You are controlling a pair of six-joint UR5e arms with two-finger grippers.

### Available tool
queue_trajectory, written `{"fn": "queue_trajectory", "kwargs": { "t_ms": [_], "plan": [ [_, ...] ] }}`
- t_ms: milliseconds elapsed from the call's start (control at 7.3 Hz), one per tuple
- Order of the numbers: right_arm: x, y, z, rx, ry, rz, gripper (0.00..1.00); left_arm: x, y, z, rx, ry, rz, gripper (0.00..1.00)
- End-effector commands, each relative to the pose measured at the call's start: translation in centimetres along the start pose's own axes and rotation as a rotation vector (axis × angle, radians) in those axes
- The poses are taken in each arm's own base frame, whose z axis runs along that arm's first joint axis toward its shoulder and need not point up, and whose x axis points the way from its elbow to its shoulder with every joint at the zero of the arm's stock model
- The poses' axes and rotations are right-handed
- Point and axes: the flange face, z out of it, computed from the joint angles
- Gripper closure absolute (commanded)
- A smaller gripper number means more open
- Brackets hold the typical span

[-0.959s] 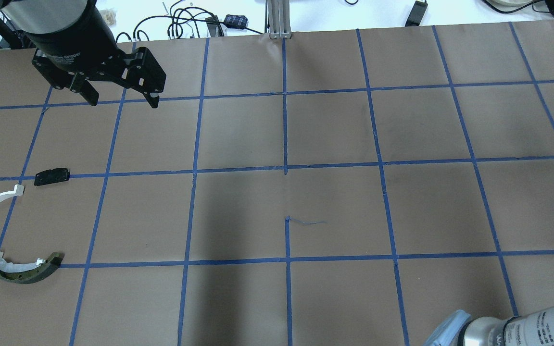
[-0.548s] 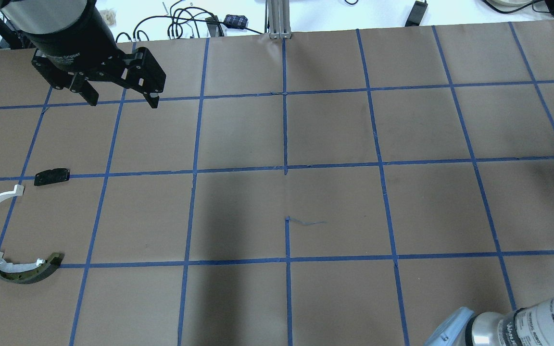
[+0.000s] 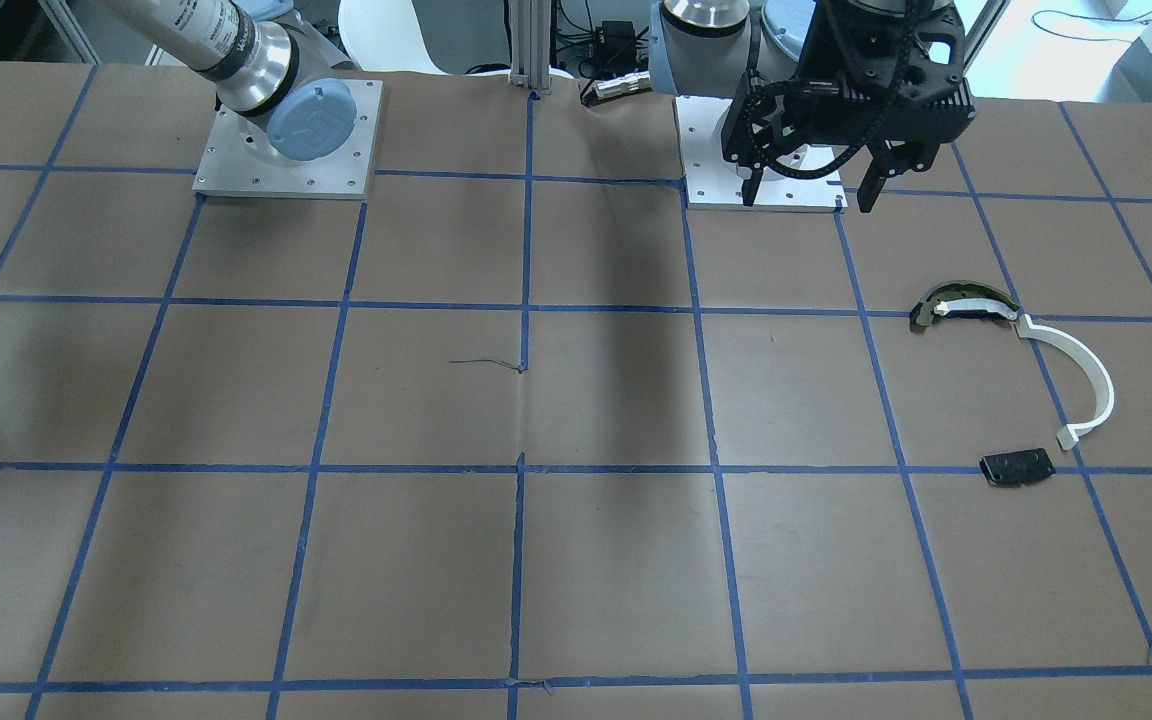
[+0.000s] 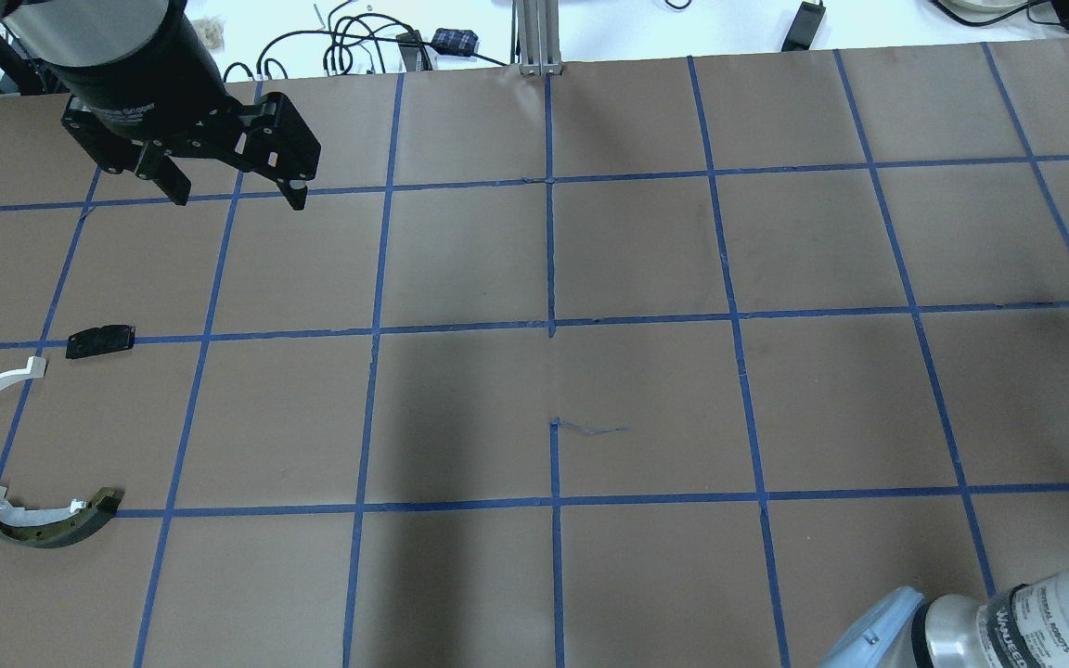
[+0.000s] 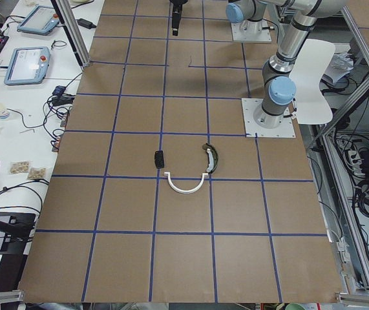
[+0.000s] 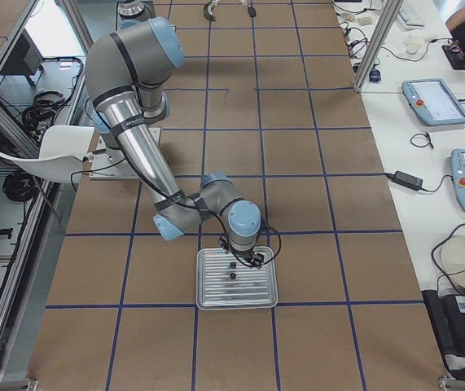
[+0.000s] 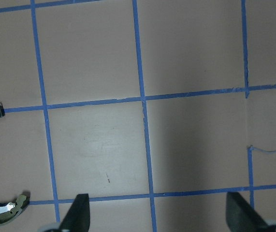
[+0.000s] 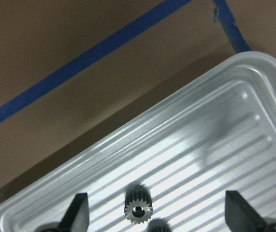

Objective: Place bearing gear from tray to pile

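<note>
- Bearing gear is lying in the silver tray, right wrist view; right gripper is hanging above it, wide open, holding nothing.
- Front view: pile with black plate is showing no gear; left gripper is hanging open, empty.
- Grabbing and carrying are both waiting.

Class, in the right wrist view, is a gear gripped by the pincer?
No, the right pincer is open and the gear lies loose on the tray.

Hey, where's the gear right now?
In the right wrist view the gear lies on the ribbed metal tray, framed between the fingers of the open right gripper. Another small part sits just beside it at the bottom edge.
</note>
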Motion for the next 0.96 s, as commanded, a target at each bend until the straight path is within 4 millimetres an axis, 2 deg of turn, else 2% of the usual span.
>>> {"fn": "queue_trajectory", "kwargs": {
  "t_ms": [0, 548, 822],
  "plan": [
    [0.04, 0.04, 1.25, 0.01, -0.016, -0.059, 0.0, 0.0, 0.0, 0.0, 0.0, 0.0, 0.0, 0.0],
    [0.08, 0.19, 1.26, 0.008, -0.014, -0.079, 0.16, 0.01, -0.03, 0.17, -0.005, 0.0, 0.002, 0.0],
    [-0.01, 0.61, 1.25, 0.002, -0.011, -0.071, 0.16, 0.01, -0.03, 0.17, -0.005, 0.0, 0.002, 0.0]
  ]
}}
